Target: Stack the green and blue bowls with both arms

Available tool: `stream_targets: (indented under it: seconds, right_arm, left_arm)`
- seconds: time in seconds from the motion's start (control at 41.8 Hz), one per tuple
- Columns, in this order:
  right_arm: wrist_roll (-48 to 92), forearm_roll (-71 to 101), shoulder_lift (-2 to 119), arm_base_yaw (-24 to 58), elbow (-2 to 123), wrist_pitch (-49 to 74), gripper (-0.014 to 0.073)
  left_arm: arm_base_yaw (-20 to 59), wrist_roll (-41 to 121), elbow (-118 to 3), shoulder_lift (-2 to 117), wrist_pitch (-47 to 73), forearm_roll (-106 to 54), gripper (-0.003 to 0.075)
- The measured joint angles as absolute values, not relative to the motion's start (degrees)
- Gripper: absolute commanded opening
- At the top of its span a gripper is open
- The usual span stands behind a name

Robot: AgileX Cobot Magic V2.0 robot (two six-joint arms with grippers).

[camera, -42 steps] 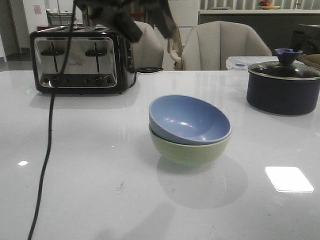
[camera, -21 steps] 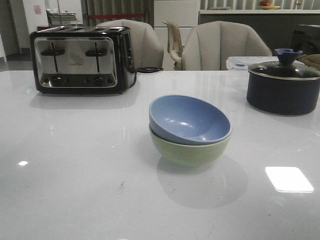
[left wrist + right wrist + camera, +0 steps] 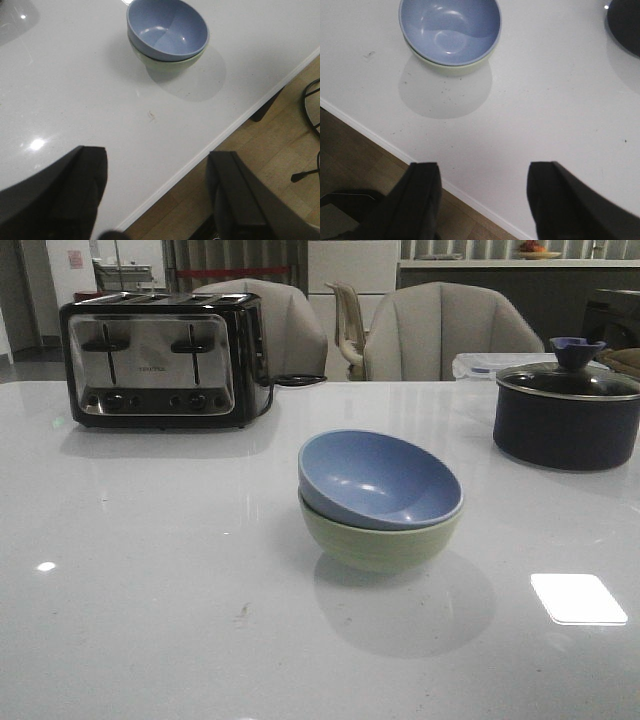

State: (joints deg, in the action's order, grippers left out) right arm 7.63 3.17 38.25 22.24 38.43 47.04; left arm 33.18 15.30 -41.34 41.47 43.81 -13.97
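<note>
While the blue bowl (image 3: 379,478) sits nested, slightly tilted, inside the green bowl (image 3: 377,541) near the middle of the white worktop (image 3: 150,570), both arms are out of the front view and well apart from the stack. The left gripper (image 3: 157,192) and the right gripper (image 3: 482,200) each hang over the worktop's near edge with jaws spread wide and nothing held. Farther back, a black-and-steel four-slot toaster (image 3: 160,360) stands at the left and a dark lidded pot (image 3: 566,415) at the right, with grey chairs (image 3: 440,332) behind the worktop.
</note>
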Motion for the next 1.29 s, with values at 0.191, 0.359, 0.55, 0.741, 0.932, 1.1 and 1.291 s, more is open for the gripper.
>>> stream_targets:
  seconds: [0.191, 0.359, 0.55, 0.741, 0.932, 1.1, 1.291]
  right_arm:
    - [7.63, 3.17, 38.25, 22.24, 38.43, 47.04, 0.0331]
    - [7.63, 3.17, 38.25, 22.24, 38.43, 47.07, 0.0116]
    - [7.63, 3.17, 38.25, 22.24, 38.43, 47.16, 0.0034]
    - [7.63, 3.17, 38.25, 22.24, 38.43, 47.16, 0.0034]
    - [7.63, 3.17, 38.25, 22.24, 38.43, 47.16, 0.0034]
    - [7.63, 3.17, 38.25, 22.24, 38.43, 47.19, 0.0034]
    - [7.63, 3.17, 38.25, 22.24, 38.43, 47.29, 0.0034]
  left_arm:
    - [33.18, 14.55, -39.44, 40.14, 44.14, -10.17, 0.0422]
    - [33.18, 12.77, -39.36, 40.14, 44.14, -7.09, 0.0322]
    - [33.18, 12.44, -39.36, 40.14, 44.14, -5.90, 0.0120]
    - [33.18, 11.20, -39.36, 40.14, 44.14, -3.70, 0.0102]
    - [33.18, 10.77, -39.36, 40.14, 44.23, -3.34, 0.0102]
    - [33.18, 10.78, -39.36, 40.14, 44.26, -3.24, 0.0102]
    - [33.18, 10.78, -39.18, 39.52, 44.26, -2.94, 0.0102]
